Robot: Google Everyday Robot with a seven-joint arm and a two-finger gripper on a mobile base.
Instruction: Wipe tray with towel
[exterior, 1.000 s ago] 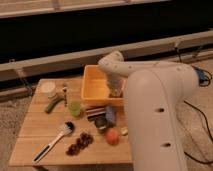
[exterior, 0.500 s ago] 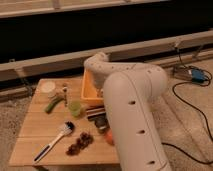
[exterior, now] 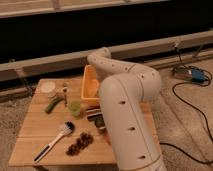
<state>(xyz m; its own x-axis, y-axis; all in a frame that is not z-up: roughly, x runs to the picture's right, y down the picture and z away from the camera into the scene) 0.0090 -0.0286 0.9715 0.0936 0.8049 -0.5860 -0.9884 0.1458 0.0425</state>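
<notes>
A yellow tray (exterior: 89, 86) stands at the back of the wooden table (exterior: 35, 131), and only its left part shows. My arm (exterior: 127, 100) fills the middle of the view and covers the rest of the tray. Its far joint (exterior: 101, 56) rises above the tray's back edge. The gripper is hidden behind the arm, somewhere over the tray. No towel shows in the view.
Left of the tray are a white bowl (exterior: 48, 87), a green vegetable (exterior: 52, 105) and a green cup (exterior: 75, 108). A white-handled brush (exterior: 52, 142), a dark bunch of grapes (exterior: 80, 144) and a dark object (exterior: 95, 116) lie in front. Cables and a blue device (exterior: 192, 75) lie on the floor at right.
The arm has swung left. It now covers more of the tray and the right half of the table.
</notes>
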